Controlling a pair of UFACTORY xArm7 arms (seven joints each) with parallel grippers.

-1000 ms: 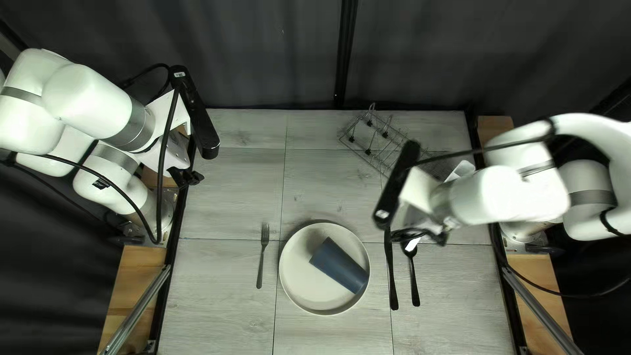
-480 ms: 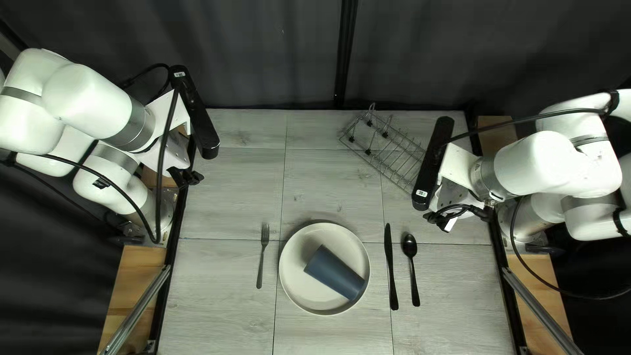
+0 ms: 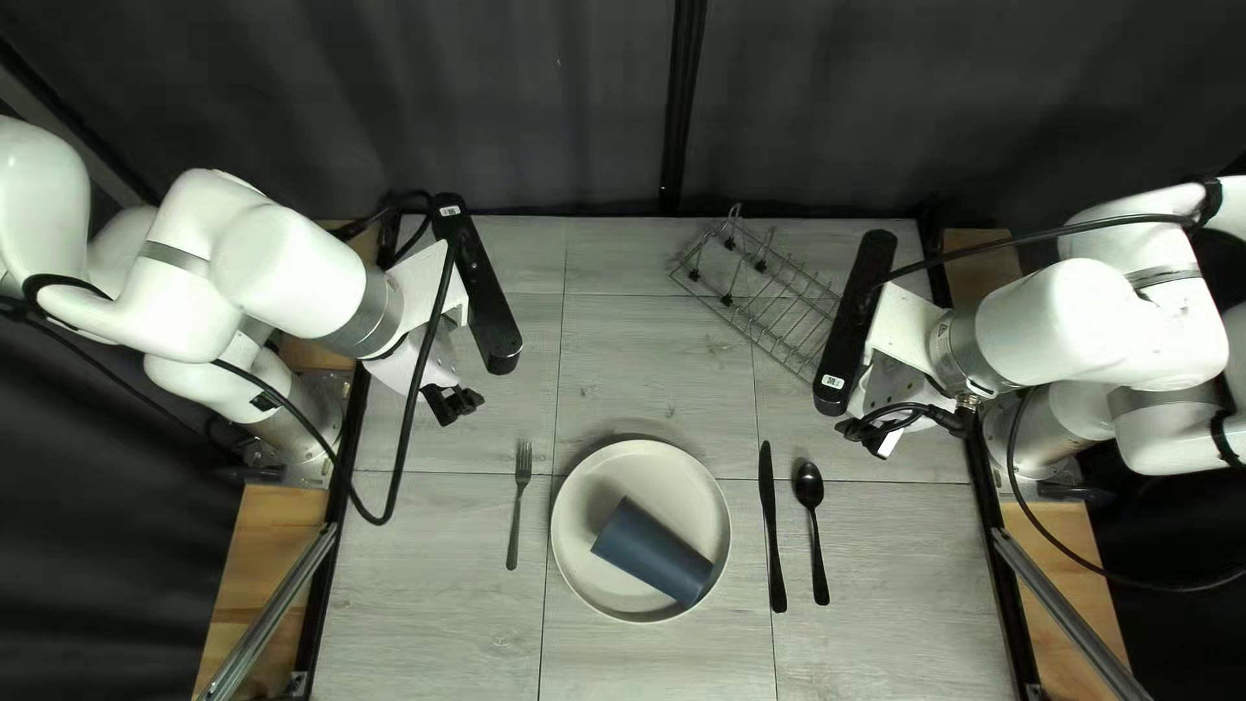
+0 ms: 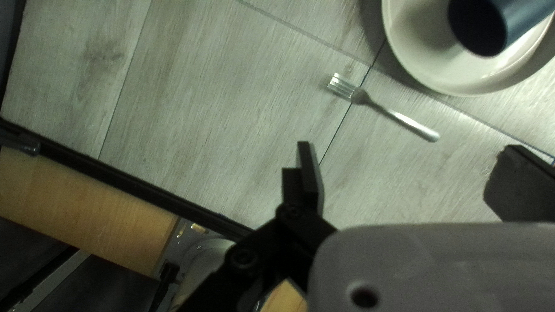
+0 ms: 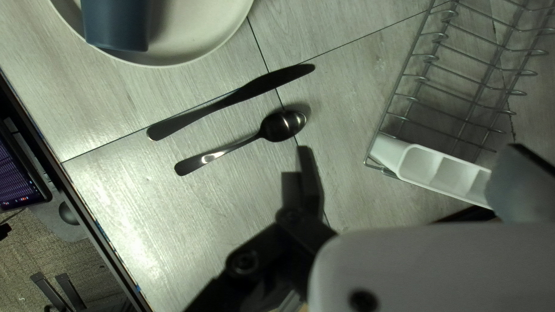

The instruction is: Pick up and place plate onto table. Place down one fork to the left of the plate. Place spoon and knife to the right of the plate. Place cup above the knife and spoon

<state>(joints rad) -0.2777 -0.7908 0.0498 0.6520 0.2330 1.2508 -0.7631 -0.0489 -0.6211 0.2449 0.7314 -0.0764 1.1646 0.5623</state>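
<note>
My left gripper (image 3: 454,403) stands wide, holding nothing; my right gripper (image 3: 883,442) likewise. Ahead of the left lies a slim metal fork (image 4: 402,120); beyond it, a smooth, dark-blue tapered cup (image 3: 653,552) rests on its side, mouth toward that gripper, on a round cream plate (image 3: 567,519). Ahead of the right: a glossy dark metal spoon (image 5: 282,126), then a dark metal knife (image 5: 231,98); also a silver wire rack (image 5: 398,86) with a white compartmented tray (image 5: 411,164). Surface: pale grey wood-grain tabletop (image 3: 441,584), thin dark seams. Farthest: dark curtain (image 3: 909,104).

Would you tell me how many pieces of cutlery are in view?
3, in the top left view: the fork left of the plate, the knife right of it, and the spoon right of the knife.
</note>
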